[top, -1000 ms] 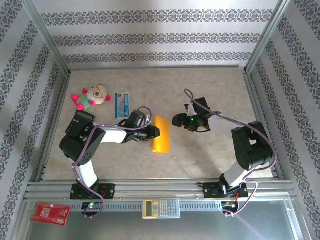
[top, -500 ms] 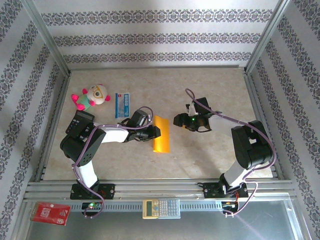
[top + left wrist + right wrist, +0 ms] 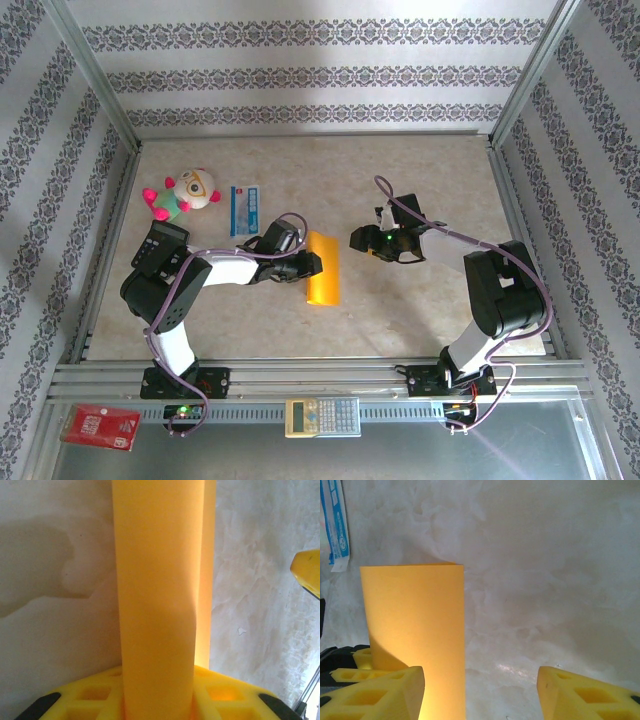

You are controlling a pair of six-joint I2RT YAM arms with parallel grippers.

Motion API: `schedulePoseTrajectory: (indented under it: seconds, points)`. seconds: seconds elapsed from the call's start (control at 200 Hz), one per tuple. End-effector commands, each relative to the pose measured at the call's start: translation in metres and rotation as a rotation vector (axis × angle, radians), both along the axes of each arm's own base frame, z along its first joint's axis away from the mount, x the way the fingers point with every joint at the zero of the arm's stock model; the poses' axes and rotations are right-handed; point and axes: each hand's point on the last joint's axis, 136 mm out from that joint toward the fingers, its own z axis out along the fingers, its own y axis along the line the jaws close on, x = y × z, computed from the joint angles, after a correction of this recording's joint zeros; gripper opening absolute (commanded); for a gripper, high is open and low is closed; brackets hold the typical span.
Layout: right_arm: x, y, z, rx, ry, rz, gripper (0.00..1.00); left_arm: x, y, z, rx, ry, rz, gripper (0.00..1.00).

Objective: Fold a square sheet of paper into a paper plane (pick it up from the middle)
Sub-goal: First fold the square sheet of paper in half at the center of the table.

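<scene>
Only the right gripper [image 3: 357,240] had shifted since a second before, drifting a touch to the right and toward the far side of the table [image 3: 300,165]. The left arm and the paper lay as they had.

The square sheet of paper [image 3: 323,268] was folded into a narrow doubled rectangle near the middle of the table. From the overhead camera its long axis ran from near to far, with the far end leaning slightly left. In the left wrist view the sheet [image 3: 157,605] rose straight up out of the fingers as a tall strip, a second layer showing along its right edge. In the right wrist view it [image 3: 415,630] stood as an upright panel with a square top edge.

The left gripper [image 3: 312,265] reached in from the left, its jaws closed on the sheet's left long side; the paper came out from between the yellow fingers [image 3: 220,695].

The right gripper [image 3: 480,680] faced the sheet from the right, apart from it, with jaws spread wide and nothing between them.

A blue-and-white packet [image 3: 245,210] lay beyond the left arm, beside a plush toy [image 3: 182,194]. A calculator [image 3: 322,416] and a red box [image 3: 100,425] sat on the front rail.
</scene>
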Motion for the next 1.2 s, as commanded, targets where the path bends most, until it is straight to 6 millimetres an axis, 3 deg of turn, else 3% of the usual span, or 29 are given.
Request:
schedulePoseTrajectory:
  seconds: [0.0, 1.194]
  points:
    - [0.006, -0.001, 0.010, 0.006, -0.034, 0.009, 0.61, -0.015, 0.049, -0.048, 0.234, 0.101, 0.099, 0.33]
    - [0.003, -0.004, 0.012, 0.000, -0.033, -0.002, 0.60, -0.019, 0.062, -0.050, 0.313, 0.110, 0.149, 0.26]
